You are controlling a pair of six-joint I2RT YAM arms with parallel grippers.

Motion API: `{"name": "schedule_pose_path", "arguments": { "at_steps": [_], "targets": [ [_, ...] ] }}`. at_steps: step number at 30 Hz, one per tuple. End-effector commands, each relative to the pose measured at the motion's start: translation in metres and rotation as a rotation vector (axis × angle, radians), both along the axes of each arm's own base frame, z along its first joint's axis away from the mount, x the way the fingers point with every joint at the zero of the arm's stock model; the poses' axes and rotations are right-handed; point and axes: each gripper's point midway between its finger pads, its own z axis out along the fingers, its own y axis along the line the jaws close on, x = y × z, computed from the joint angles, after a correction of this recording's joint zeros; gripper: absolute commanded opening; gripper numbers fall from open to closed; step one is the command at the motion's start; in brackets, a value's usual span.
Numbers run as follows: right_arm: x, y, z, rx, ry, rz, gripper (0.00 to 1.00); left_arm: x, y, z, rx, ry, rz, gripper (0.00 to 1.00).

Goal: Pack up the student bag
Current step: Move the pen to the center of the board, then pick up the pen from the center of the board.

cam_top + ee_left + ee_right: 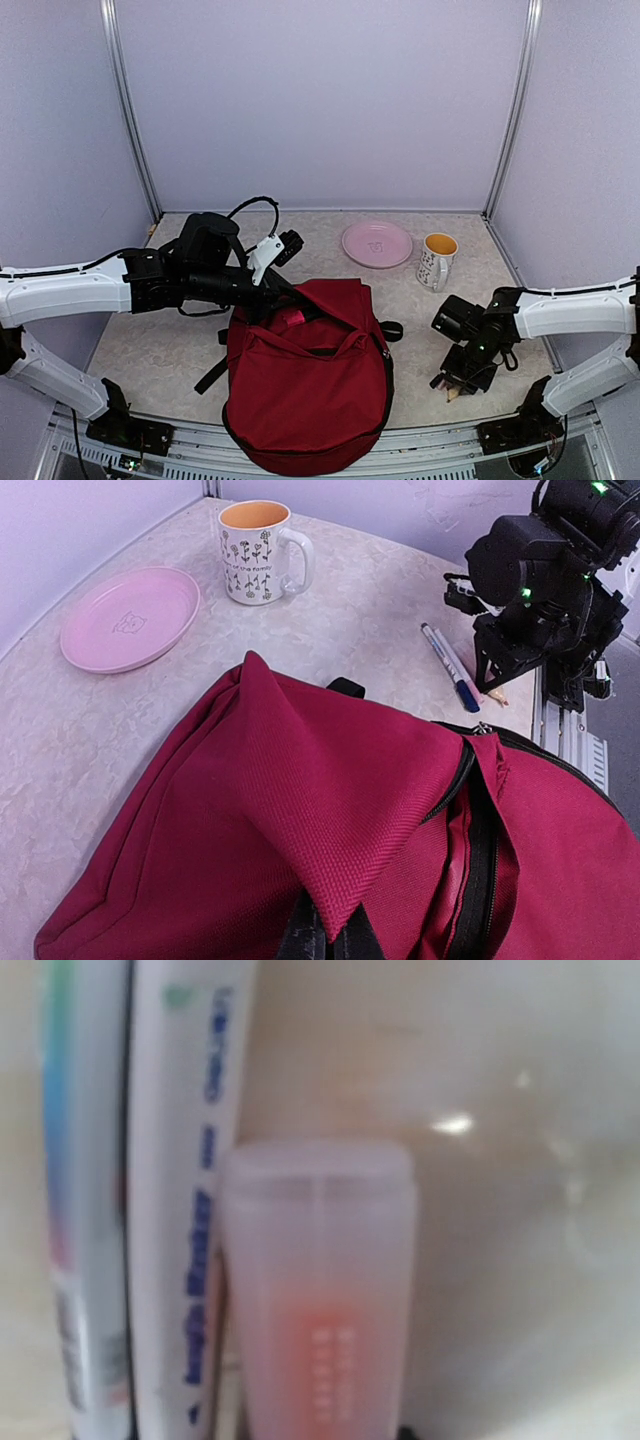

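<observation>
Student bag (310, 390) sits at the near table edge between the arms. Its flap is held up by my left gripper (325, 938), which is clamped tight on the red fabric. My right gripper (462, 378) is down over the markers (450, 667) beside the bag (its jaws are part open, but I cannot tell whether they hold anything). Its wrist view shows a pink-capped pen (320, 1290) touching a white marker (190, 1210). With them lying that close, I could pinch both or knock one away.
</observation>
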Motion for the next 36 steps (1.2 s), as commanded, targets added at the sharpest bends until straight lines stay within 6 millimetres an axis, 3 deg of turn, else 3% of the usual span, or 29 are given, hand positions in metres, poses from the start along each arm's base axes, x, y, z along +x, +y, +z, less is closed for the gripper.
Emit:
{"name": "schedule_pose_path", "arguments": {
  "at_steps": [1, 6, 14, 19, 23, 33, 34, 36],
  "targets": [
    [0.028, 0.055, -0.002, 0.175, -0.103, 0.213, 0.26, -0.002, -0.01, 0.018, -0.047, -0.022, -0.032, 0.0],
    [0.024, 0.072, -0.004, 0.219, -0.085, 0.369, 0.35, -0.002, -0.01, 0.017, -0.045, -0.02, -0.034, 0.0],
    [0.023, 0.046, -0.003, 0.105, -0.077, 0.405, 0.48, -0.004, -0.01, 0.02, -0.053, -0.019, -0.041, 0.0],
    [0.03, 0.045, -0.006, 0.07, -0.064, 0.454, 0.48, -0.004, -0.01, 0.021, -0.053, -0.022, -0.04, 0.0],
    [0.029, 0.023, -0.01, -0.061, -0.007, 0.457, 0.48, -0.005, -0.009, 0.023, -0.059, -0.026, -0.041, 0.0],
    [0.033, -0.001, -0.011, -0.185, 0.006, 0.43, 0.48, -0.005, -0.009, 0.023, -0.06, -0.028, -0.043, 0.0],
    [0.034, 0.0, -0.01, -0.181, 0.0, 0.43, 0.47, -0.005, -0.01, 0.023, -0.059, -0.027, -0.044, 0.0],
    [0.036, 0.002, -0.009, -0.166, -0.013, 0.433, 0.36, -0.005, -0.009, 0.022, -0.056, -0.025, -0.043, 0.0]
  ]
}}
